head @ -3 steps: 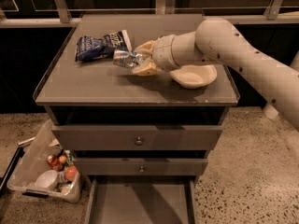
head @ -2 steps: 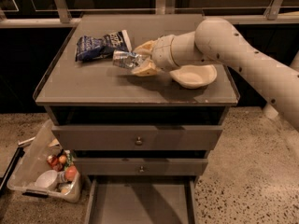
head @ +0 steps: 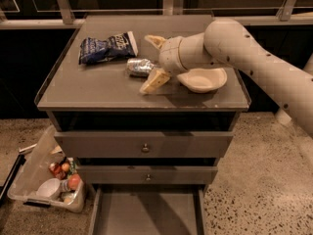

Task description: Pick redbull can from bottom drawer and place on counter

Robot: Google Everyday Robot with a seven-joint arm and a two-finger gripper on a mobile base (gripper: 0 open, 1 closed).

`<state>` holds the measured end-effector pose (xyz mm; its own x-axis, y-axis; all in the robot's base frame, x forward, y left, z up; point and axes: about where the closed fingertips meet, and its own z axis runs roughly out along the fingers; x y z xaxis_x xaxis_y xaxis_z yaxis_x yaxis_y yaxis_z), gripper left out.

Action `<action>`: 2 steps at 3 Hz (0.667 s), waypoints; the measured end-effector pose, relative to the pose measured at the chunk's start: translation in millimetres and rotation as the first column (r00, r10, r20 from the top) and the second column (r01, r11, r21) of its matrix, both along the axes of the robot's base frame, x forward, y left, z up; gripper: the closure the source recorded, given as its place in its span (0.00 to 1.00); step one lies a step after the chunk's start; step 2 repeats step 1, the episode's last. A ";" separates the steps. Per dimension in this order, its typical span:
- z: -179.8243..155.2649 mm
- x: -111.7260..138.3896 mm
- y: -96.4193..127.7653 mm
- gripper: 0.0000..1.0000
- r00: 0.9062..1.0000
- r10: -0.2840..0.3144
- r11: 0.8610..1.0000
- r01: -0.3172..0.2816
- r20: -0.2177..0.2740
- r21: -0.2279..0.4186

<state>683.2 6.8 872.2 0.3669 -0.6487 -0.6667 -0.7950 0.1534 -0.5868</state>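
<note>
The redbull can (head: pixel 139 66), silver and shiny, lies on its side on the grey counter (head: pixel 98 89), right of the dark-blue snack bag. My gripper (head: pixel 151 60) is just right of the can, open, with one cream finger (head: pixel 153 41) behind the can's end and the other finger (head: pixel 154 80) in front of it. The fingers do not clasp the can. The bottom drawer (head: pixel 146 213) is pulled out at the foot of the cabinet, and its grey floor shows nothing on it.
A dark-blue snack bag (head: pixel 107 47) lies at the counter's back left. A white bowl (head: pixel 201 80) sits under my forearm on the right. Two shut drawer fronts with knobs (head: pixel 145 148) are above the open drawer. A clear bin of items (head: pixel 44 182) stands on the floor at left.
The gripper's fingers have spread apart from around the can, and the can now rests on the counter on its own. The arm has barely shifted.
</note>
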 end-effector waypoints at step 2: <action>0.0 0.0 0.0 0.00 1.000 0.000 1.000 0.000 0.000 0.000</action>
